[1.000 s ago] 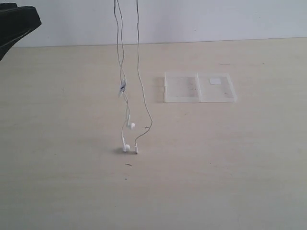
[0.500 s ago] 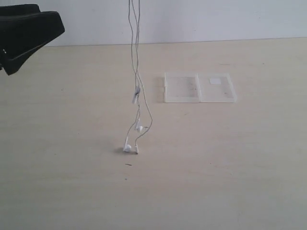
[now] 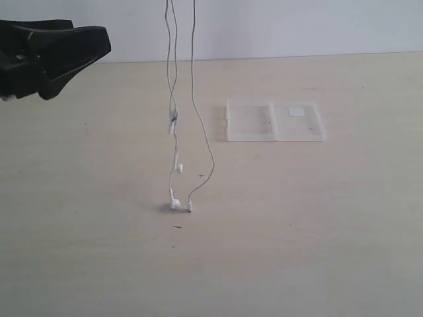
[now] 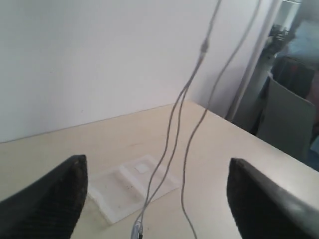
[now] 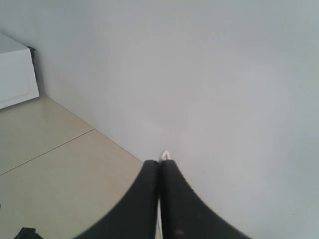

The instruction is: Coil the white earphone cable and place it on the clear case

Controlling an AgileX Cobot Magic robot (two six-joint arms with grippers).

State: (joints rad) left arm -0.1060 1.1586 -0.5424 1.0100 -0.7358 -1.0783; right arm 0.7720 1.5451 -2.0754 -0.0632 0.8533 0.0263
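The white earphone cable (image 3: 193, 99) hangs in long strands from above the exterior view. Its inline piece (image 3: 172, 122) dangles mid-air, one earbud (image 3: 178, 168) hangs just above the table, and the other earbud (image 3: 174, 203) and the plug (image 3: 190, 207) touch it. My right gripper (image 5: 160, 164) is shut on the cable, a white loop (image 5: 165, 155) poking past its tips. The clear case (image 3: 275, 121) lies open and flat to the right of the cable, label (image 3: 296, 111) on its right half. My left gripper (image 3: 99, 43) is open, high at the left; the cable (image 4: 183, 181) hangs ahead between its fingers (image 4: 55, 199), the case (image 4: 119, 194) beyond.
The pale wooden table (image 3: 317, 231) ends at a white wall behind the case. A grey chair (image 4: 289, 124) stands off the table's right end. A white box (image 5: 15, 74) sits on a surface far below the right gripper.
My left gripper has moved rightward into the exterior view, toward the cable. The hanging strands have swayed, closing together and then spreading apart again; the lowest earbud and plug stay on the table.
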